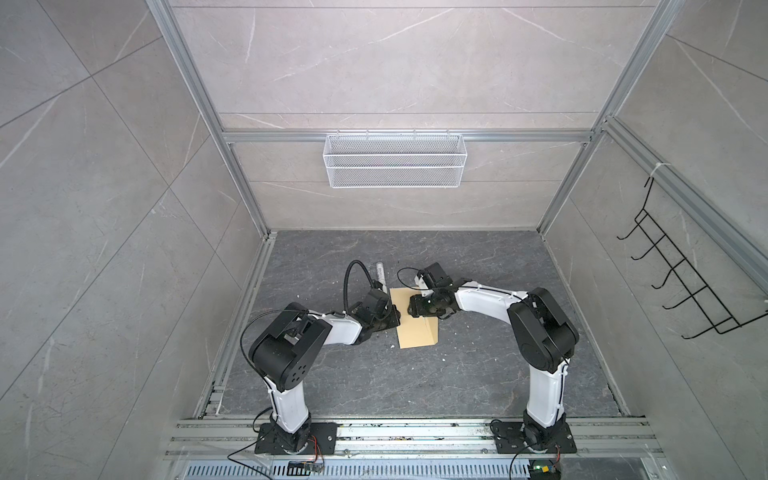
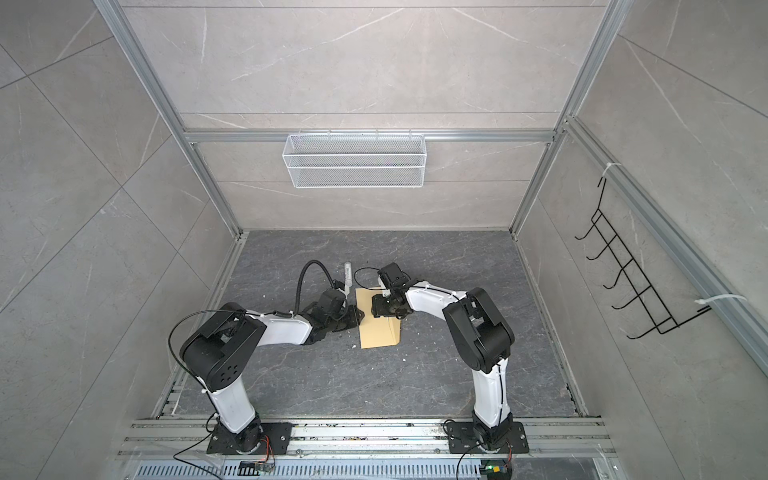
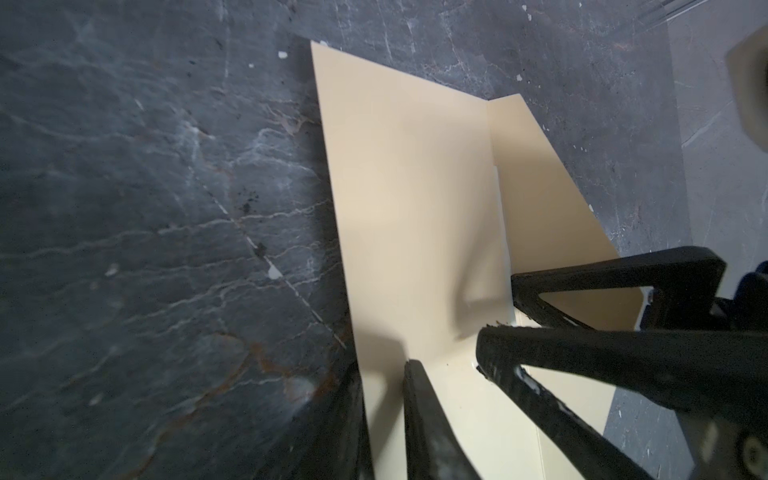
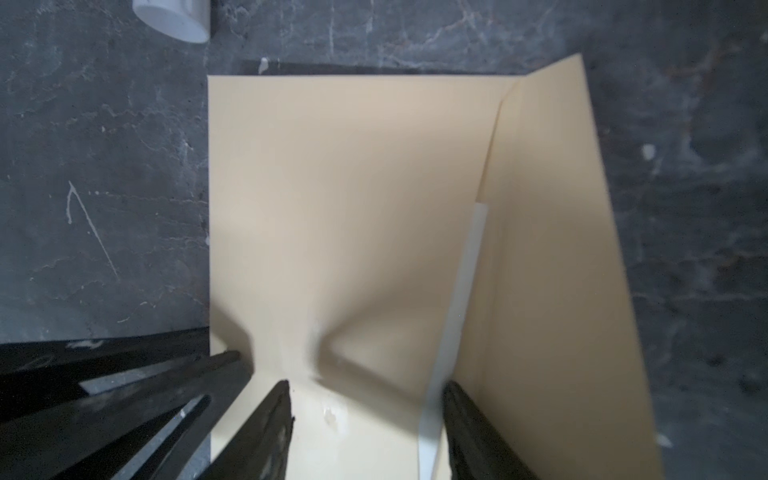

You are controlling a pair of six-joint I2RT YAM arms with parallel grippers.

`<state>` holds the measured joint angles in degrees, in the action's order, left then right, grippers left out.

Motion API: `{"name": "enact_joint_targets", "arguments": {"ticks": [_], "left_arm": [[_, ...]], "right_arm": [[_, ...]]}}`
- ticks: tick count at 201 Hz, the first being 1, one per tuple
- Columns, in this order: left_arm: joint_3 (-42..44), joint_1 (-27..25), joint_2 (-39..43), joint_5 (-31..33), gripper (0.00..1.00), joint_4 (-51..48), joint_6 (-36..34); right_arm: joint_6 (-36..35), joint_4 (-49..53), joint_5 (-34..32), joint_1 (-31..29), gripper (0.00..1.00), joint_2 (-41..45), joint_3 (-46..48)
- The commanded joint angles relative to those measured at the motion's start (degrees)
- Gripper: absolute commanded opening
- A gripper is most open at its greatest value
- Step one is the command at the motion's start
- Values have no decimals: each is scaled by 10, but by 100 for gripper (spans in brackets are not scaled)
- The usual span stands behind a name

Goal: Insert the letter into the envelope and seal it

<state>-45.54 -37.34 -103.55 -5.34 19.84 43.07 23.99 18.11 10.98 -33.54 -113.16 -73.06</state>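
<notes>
**Flap up at 3 o'clock, R pincer right beside it**

Clock dirs as seen in the top views. The envelope (image 1: 417, 336) lies flat mid-table btw the two arms, long axis approx 12–6 w/ a slight tilt. Its flap (image 4: 552, 270) runs along the 3 o'clock long edge and stands up, not folded over. The letter isn't visible as such: no bordered sheet anywhere on the table. A pale strip (image 4: 461, 291) shows along the fold inside the flap. It could be the letter's edge or a glue liner, can't tell which. Judgement: letter prob. inside already, sealing not yet done.

Key relation: the flap sits at 3 o'clock from the right gripper (image 4: 368, 388), just beside its outer finger. So the R arm is the nearer one. The left gripper (image 1: 395, 319) is across at the 9 o'clock long edge, away from the flap. Judgement: closing means sweeping the flap from 3 toward 9 over the face, about the 12–6 fold. That looks like R's job, w/ L as hold-down.

Pincers:
- **R:** jaws clearly spread, both tips down on the envelope's face. Only bare paper lies btw them, so it grasps nothing. The paper puckers just ahead of the tips.
- **L:** jaws nearly closed, tips touching the paper at the 9 o'clock edge. Whether they pinch that edge or only press on it, can't tell.

A white tube (image 1: 380, 272) lies just past the envelope's 12 o'clock end, approx 11, untouched.
</notes>
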Motion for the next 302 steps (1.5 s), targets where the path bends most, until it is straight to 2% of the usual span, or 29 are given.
{"name": "enact_joint_targets", "arguments": {"ticks": [1,80,120,155,204,225,252,284,297,302], "left_arm": [[-4,-1,-23,-16,21,-20,-1],[-3,-1,-23,-19,21,-19,1],[-3,1,17,-5,25,-36,-11],[-16,5,87,36,39,-88,-54],[-66,16,217,127,48,-187,-169],[-103,23,249,176,69,-209,-211],[-150,38,250,214,81,-214,-266],[-221,76,205,173,84,-234,-268],[-265,83,168,175,99,-259,-275],[-284,86,152,174,100,-271,-277]], "right_arm": [[8,-11,25,-9,59,-19,-8],[13,-19,33,-9,59,-16,-5],[1,-3,10,-9,59,31,-5],[-22,20,-33,-8,64,122,0],[-49,36,-90,2,74,238,40],[-50,37,-87,15,76,257,57],[-42,30,-66,31,78,247,76],[-30,20,-43,40,79,212,89],[-26,14,-34,42,80,195,91],[-23,12,-31,42,80,189,90]]}}
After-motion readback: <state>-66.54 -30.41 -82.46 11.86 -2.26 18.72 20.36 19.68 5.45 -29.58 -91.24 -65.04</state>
